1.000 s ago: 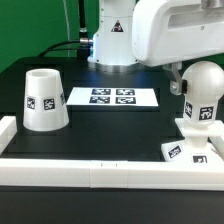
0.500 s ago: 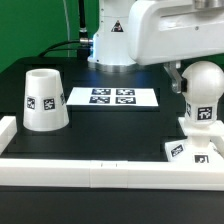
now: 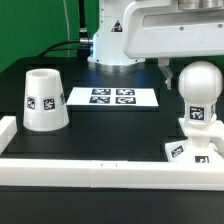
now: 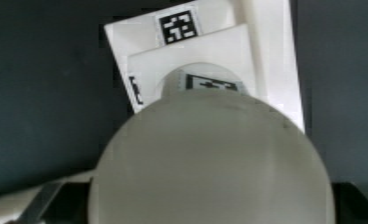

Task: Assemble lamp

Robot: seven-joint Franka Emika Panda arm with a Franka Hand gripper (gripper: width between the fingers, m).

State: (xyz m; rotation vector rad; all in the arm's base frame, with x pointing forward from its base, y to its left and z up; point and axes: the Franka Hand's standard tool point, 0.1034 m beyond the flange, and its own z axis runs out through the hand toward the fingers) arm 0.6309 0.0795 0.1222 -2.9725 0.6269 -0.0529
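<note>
The white round-topped bulb (image 3: 200, 95) stands upright on the square flat base (image 3: 187, 151) at the exterior view's right, by the front rail. The tapered shade (image 3: 44, 100) stands mouth-up at the left, apart from them. My gripper (image 3: 186, 62) hangs at the bulb's dome, one finger showing below the white hand at the dome's left side, the other hidden behind the dome. In the wrist view the bulb's dome (image 4: 207, 160) fills the frame, with the base (image 4: 266, 60) beneath it. The gripper (image 4: 195, 212) shows only as dark fingertips (image 4: 42, 203) at the corners, on either side of the dome, most likely gripping it.
The marker board (image 3: 112, 97) lies flat at the middle back. A long white rail (image 3: 100, 176) runs along the front edge, with a short rail piece (image 3: 6, 130) at the left. The robot's base (image 3: 110, 40) stands behind.
The hand has stayed at the bulb's dome, and its gripper has closed a little. The bulb has stayed upright on the base.
</note>
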